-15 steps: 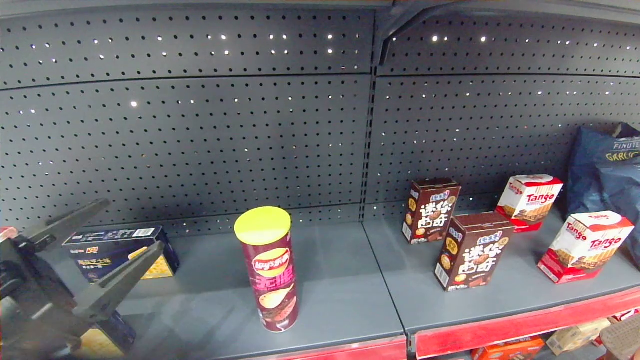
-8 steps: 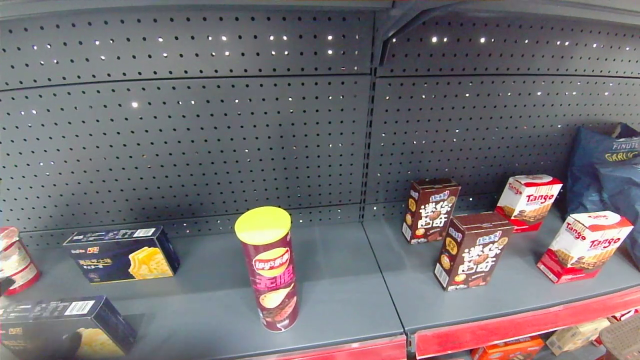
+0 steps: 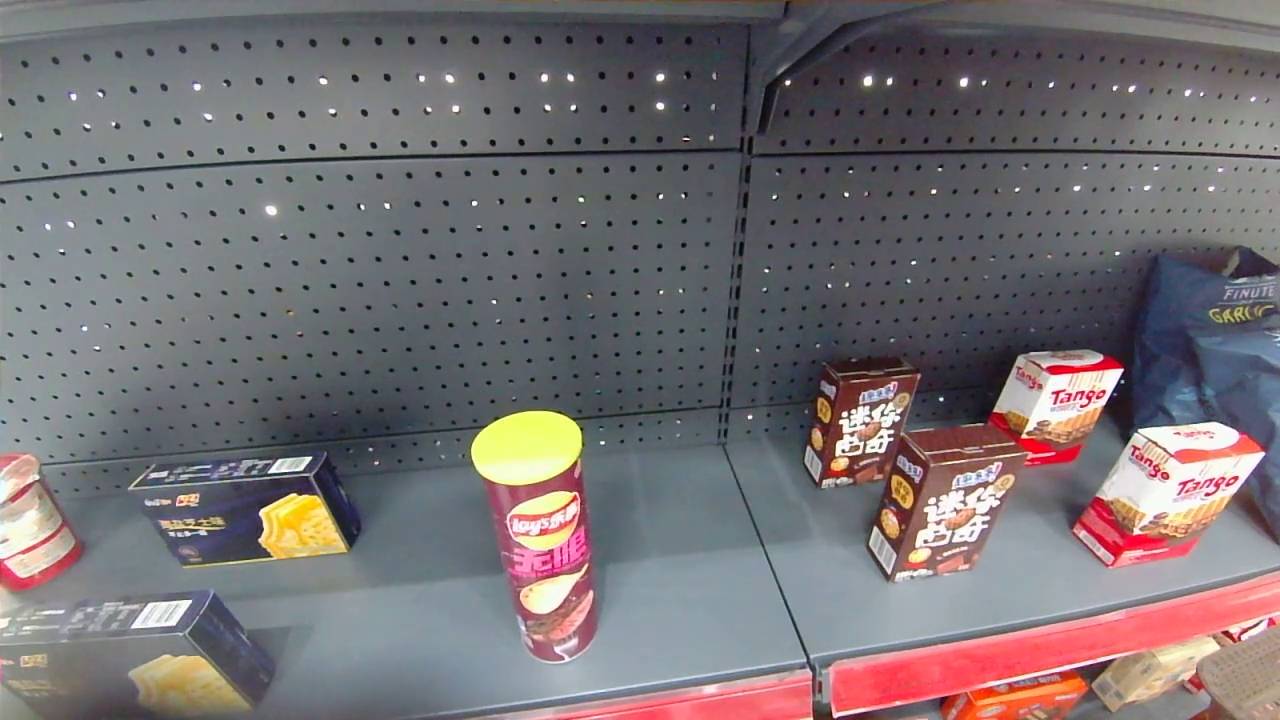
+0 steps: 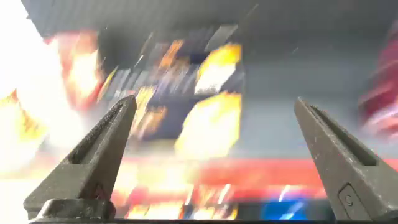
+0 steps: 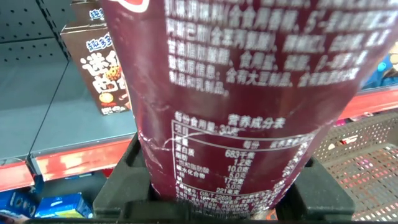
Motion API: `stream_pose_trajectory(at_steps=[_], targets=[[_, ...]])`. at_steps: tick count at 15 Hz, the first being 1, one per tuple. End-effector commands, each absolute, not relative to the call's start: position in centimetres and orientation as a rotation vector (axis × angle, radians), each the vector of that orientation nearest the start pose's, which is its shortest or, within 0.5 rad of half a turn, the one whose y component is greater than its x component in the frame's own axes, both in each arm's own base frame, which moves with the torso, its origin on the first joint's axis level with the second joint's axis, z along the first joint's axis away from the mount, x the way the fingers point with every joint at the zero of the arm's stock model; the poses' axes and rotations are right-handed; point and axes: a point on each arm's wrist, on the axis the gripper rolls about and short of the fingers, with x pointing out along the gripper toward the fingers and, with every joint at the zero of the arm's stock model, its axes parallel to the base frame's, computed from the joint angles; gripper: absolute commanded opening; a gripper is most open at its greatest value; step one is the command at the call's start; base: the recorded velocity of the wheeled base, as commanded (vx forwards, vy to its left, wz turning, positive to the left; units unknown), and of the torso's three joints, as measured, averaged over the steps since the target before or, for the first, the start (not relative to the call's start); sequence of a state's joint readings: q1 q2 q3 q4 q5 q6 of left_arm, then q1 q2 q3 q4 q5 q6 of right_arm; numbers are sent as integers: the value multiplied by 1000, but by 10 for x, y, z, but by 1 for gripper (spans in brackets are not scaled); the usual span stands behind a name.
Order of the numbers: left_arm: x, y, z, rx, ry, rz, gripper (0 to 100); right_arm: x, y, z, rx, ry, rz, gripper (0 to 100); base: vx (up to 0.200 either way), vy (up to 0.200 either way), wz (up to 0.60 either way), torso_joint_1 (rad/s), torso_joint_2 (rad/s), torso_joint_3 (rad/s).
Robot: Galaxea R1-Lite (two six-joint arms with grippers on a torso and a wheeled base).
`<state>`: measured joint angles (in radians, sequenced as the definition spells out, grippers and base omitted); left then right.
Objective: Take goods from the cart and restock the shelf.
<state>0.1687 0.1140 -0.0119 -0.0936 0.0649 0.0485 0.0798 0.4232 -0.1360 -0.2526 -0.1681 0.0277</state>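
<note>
Pinching a tall dark red cardboard chip tube (image 5: 249, 93) around its round side, the right claw (image 5: 221, 199) holds it out in front of the grey metal shelf (image 3: 680, 560), near a brown basket wall full of holes (image 5: 367, 149) that is probably the cart. I think it grips the tube like this so it can stand it up beside the same kind of tube with a yellow lid (image 3: 540, 540), which stands near the front edge of the left shelf board. The left claw (image 4: 214, 106) is spread wide with nothing in it. Things of one kind sit together: dark blue flat boxes (image 3: 245, 508) toward the left edge, brown boxes (image 3: 940, 500) on the right board, white and red boxes (image 3: 1165, 492) beside them, and a dark blue bag (image 3: 1215, 330) at the right edge. Behind them is a dark back wall with little holes (image 3: 400, 280), and a red strip (image 3: 1000, 660) runs along the front edge.
</note>
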Motion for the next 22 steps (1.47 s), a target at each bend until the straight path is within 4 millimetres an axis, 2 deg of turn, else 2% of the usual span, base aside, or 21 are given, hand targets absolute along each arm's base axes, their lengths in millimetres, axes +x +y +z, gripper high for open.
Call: stream_pose_trajectory(at_steps=[1, 4, 5, 10, 13, 16, 17, 18, 19, 22], targets=[[-15, 0, 82, 41, 71, 293, 100, 19, -2, 143, 22, 40, -83, 0, 0, 0, 0, 0, 0, 0], [-15, 0, 82, 21, 68, 286, 100, 18, -2, 143, 19, 33, -60, 0, 0, 0, 0, 0, 0, 0], [-15, -2, 79, 44, 88, 194, 100, 18, -1, 145, 18, 27, -16, 0, 0, 0, 0, 0, 0, 0], [-14, -3, 77, 24, 109, 133, 100, 13, 2, 149, -20, -13, 179, 0, 0, 0, 0, 0, 0, 0], [-14, -3, 77, 12, 107, 141, 100, 22, 5, 156, -26, 25, 243, 0, 0, 0, 0, 0, 0, 0], [-14, -3, 77, 14, 107, 141, 100, 46, 8, 177, -31, 85, 162, 0, 0, 0, 0, 0, 0, 0], [-14, -3, 77, 14, 107, 141, 100, 65, 8, 189, -56, 150, 72, 0, 0, 0, 0, 0, 0, 0], [-14, -3, 77, 12, 107, 141, 100, 72, 9, 200, -58, 149, 78, 0, 0, 0, 0, 0, 0, 0], [-14, -3, 77, 12, 107, 141, 100, 74, 10, 210, -55, 123, 99, 0, 0, 0, 0, 0, 0, 0], [-14, -3, 77, 12, 107, 141, 100, 73, 13, 223, -46, 75, 181, 0, 0, 0, 400, 5, 3, 5]])
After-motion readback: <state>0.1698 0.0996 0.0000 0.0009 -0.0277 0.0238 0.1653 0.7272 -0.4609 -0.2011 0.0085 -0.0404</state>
